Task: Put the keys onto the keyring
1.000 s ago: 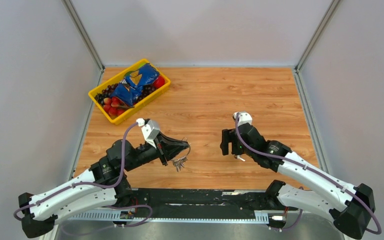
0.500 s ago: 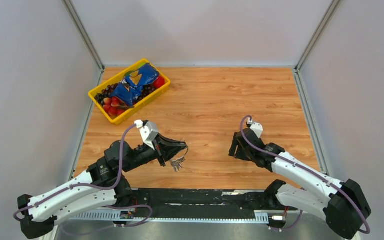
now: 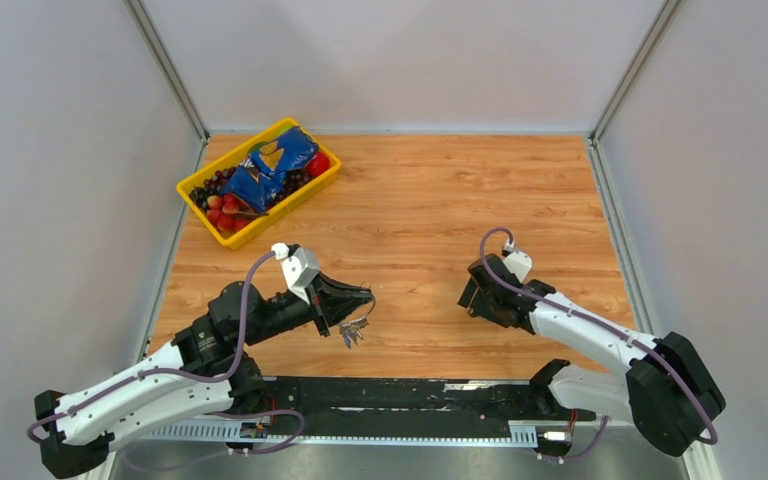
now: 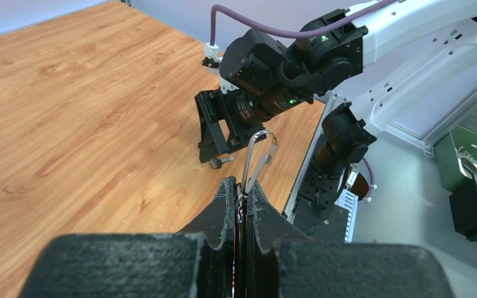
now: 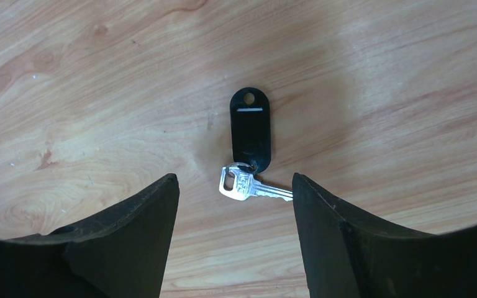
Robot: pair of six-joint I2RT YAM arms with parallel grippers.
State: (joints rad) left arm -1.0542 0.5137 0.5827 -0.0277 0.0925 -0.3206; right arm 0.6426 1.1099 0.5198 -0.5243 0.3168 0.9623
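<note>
Where the left claw [image 4: 241, 187] pinches the keyring [image 4: 259, 155], its lower half is hidden.

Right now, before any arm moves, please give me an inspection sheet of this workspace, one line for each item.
Surface: wooden table, no spill seen.
Job's things: wire ring pinched at its lower end, bunch of keys hanging under it; one silver key with a black tag lying flat on the table.
Clutter: yellow basket with fruit and a blue bag, far left corner.
Grippers: left gripper shut on the wire ring; right gripper open, one finger on each side of the silver key.
Cables: purple cable on each arm, no snag seen.
Surroundings: grey walls on three sides.
</note>
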